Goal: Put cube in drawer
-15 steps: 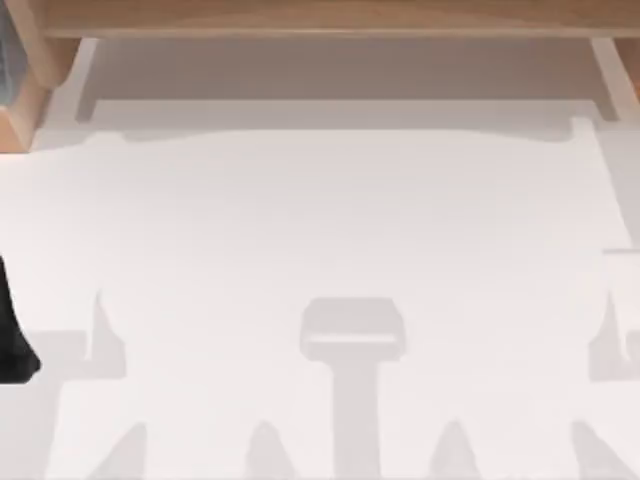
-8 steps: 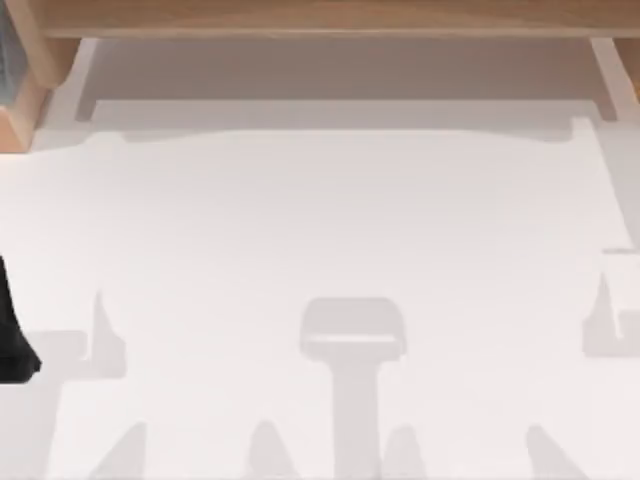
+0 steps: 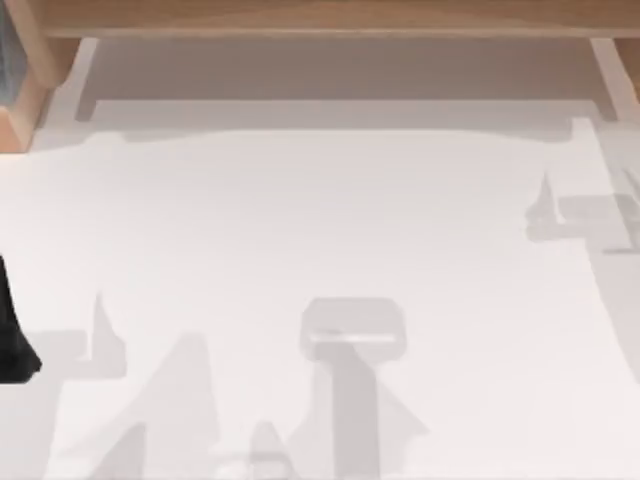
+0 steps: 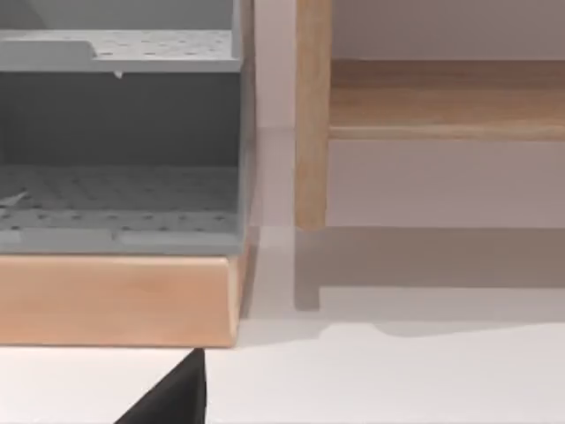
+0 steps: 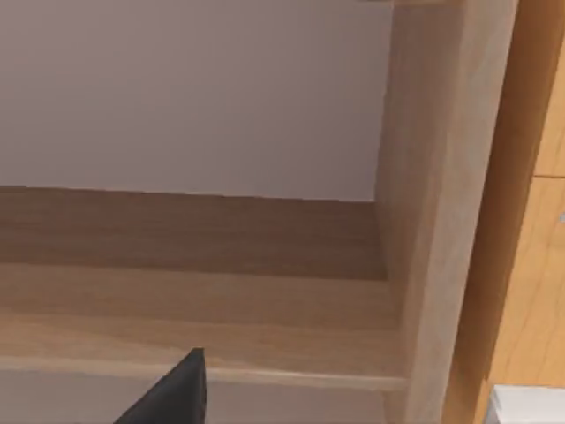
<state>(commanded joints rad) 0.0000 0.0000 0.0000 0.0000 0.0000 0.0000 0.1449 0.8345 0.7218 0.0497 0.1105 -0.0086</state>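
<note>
Gripper state: can't tell for either arm. Left arm (image 3: 12,330) parked at worktop (image 3: 320,250) left edge. No cube in view.

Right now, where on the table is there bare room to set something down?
The white tabletop is bare from the wooden frame along its far edge to the near edge; only shadows cross it. It gets tight at the top view's far left, by the grey drawer unit and left arm.

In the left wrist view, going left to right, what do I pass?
Grey perforated drawer unit on its wooden base → dark tip of the left tool, low in the picture → upright wooden post → horizontal wooden shelf board running to the edge, above the white table.
</note>
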